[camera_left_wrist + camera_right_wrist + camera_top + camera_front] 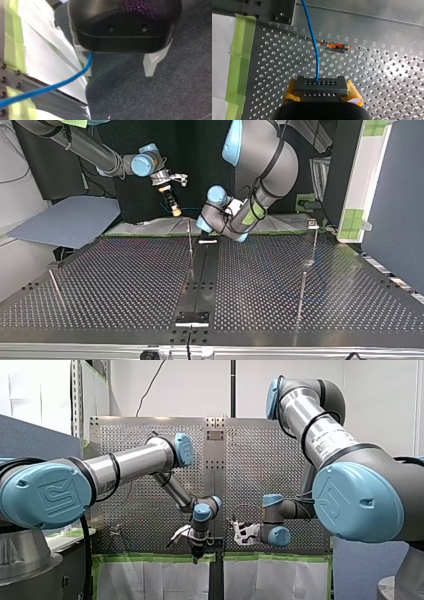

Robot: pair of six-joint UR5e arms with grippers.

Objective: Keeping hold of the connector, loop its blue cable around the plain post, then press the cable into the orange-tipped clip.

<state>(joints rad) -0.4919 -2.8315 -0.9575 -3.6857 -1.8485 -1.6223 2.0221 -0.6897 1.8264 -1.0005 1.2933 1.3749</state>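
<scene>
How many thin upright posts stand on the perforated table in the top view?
4, placed by the top view: centre post, far right post, near right post, left post. The arms may hide others.

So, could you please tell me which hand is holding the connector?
My right hand: its yellow pads clamp the grey connector; my left hand is open.

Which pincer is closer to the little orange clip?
Right. My right pincer, gripping the connector, has the orange-tipped clip just ahead of it. My left pincer hangs out beyond the edge of the table, with no clip in its view.
</scene>
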